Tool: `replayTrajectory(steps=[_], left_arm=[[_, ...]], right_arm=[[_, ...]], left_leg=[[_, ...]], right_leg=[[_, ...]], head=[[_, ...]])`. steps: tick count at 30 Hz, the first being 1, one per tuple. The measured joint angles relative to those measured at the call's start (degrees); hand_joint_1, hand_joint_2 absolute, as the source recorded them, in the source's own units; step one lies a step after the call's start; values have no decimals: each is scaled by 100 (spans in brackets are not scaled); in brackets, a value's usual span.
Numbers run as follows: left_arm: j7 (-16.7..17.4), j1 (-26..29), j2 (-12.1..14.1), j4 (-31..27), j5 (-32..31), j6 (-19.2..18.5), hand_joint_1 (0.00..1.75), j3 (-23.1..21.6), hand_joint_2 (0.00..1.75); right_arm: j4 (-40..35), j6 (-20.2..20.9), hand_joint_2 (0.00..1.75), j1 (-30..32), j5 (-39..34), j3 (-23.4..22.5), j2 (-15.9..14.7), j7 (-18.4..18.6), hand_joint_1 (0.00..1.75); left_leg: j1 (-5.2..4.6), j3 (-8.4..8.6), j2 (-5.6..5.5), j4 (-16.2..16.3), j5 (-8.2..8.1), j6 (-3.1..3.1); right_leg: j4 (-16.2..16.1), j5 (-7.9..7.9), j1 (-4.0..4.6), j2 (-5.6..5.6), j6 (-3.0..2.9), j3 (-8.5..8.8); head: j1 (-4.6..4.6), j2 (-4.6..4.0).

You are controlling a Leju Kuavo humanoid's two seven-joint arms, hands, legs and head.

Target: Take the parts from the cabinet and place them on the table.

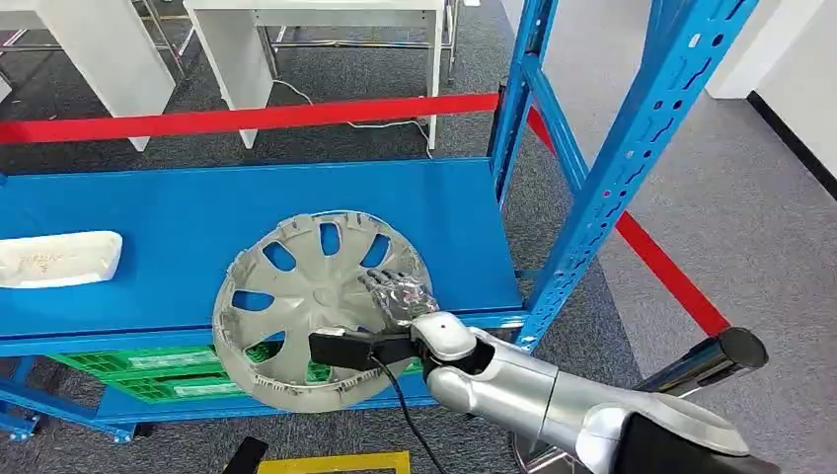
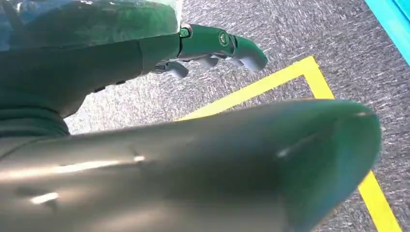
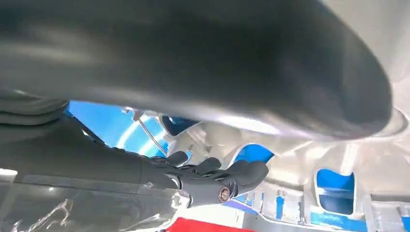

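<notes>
The right hand [image 1: 397, 294] is open at the right side of the silver hubcap [image 1: 318, 306], fingers extended over the spoked face. The left hand [image 2: 212, 46] hangs over grey carpet with a yellow floor line [image 2: 270, 84], holding nothing, its fingers loosely apart. The hubcap stands tilted, half over the front edge of the blue cabinet shelf [image 1: 148, 217], with the right hand at its face. A white part [image 1: 57, 259] rests well apart along the shelf. White tables [image 1: 326, 20] stand beyond a red tape [image 1: 247, 118].
</notes>
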Motion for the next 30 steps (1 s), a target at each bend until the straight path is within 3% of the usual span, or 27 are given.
replayTrajectory(steps=[13, 14, 16, 18, 20, 22, 23, 24, 25, 27, 28, 29, 30], left_arm=[[118, 6, -26, 0, -87, -196, 0, 81, 0], [153, 7, -26, 0, -103, -225, 0, 81, 0], [326, 7, -26, 0, -133, -319, 0, 81, 0], [709, 12, -13, 2, -227, -538, 0, 74, 0], [883, 41, 9, 4, -256, -627, 0, 72, 0], [920, 86, 33, 4, -273, -669, 0, 70, 0], [964, 110, 46, 7, -278, -682, 0, 70, 0], [1078, 125, 66, 7, -293, -739, 0, 68, 0], [1232, 152, 79, 9, -334, -828, 0, 55, 0], [1425, 212, 120, 9, -404, -938, 0, 19, 0], [1488, 234, 142, 11, -418, -979, 0, 9, 0], [1539, 251, 206, 20, -417, -1003, 0, -7, 0], [1569, 277, 227, 24, -415, -1045, 0, -20, 0]], right_arm=[[-72, 17, 0, 42, 57, -7, -26, -44, 0], [-72, 17, 0, 42, 63, -4, -24, -55, 0], [-72, 24, 0, 43, 68, -4, -15, -107, 0], [-72, 26, 0, 33, 107, -13, 9, -201, 0], [-70, 26, 0, 3, 129, -17, 20, -249, 0], [-63, 28, 0, 10, 133, -9, 31, -258, 0], [-55, 28, 0, 27, 136, -7, 31, -262, 0], [-44, 31, 0, 36, 142, -2, 33, -271, 0], [-39, 39, 0, 36, 151, -2, 35, -312, 0], [-37, 42, 0, 22, 162, -2, 48, -354, 0], [-31, 46, 0, 11, 168, -2, 55, -365, 0], [-22, 48, 0, 1, 168, 7, 70, -389, 0], [-15, 55, 0, 2, 168, 4, 79, -400, 0]], left_leg=[[-1, -2, 0, 2, -1, 1], [-23, -8, -4, 33, -11, 32], [-29, -12, -4, 32, -3, 49], [1, 39, 6, -86, 62, 97], [41, 76, 24, -162, 108, 122], [49, 77, 25, -161, 105, 125], [50, 77, 24, -160, 100, 119], [55, 81, 20, -158, 94, 109], [64, 93, 12, -152, 79, 86], [99, 131, 11, -114, 23, 16], [109, 132, 10, -71, -19, -29], [83, 85, 9, -21, -42, -83], [86, 52, 6, -9, -34, -116]], right_leg=[[-2, 1, -1, 0, 1, 1], [-22, 18, -20, -1, 25, 2], [-29, 31, -37, -1, 43, 3], [-67, 41, -16, 7, 81, 26], [293, -212, -27, -10, 114, -122], [1177, -597, -64, -10, 154, -545], [1551, -679, -79, -11, 179, -744], [1640, -637, -92, -11, 195, -811], [1474, -468, -105, -13, 202, -756], [618, 55, -121, -16, 212, -374], [161, 218, -128, -24, 208, -191], [122, 126, -83, -11, 171, -143], [97, 80, -82, -2, 81, -150]], head=[[-2, 0], [-2, 0], [-2, 0], [-7, 0], [31, 0], [55, 0], [55, 0], [63, 0], [70, 0], [70, 0], [76, 0], [92, 0], [88, 0]])
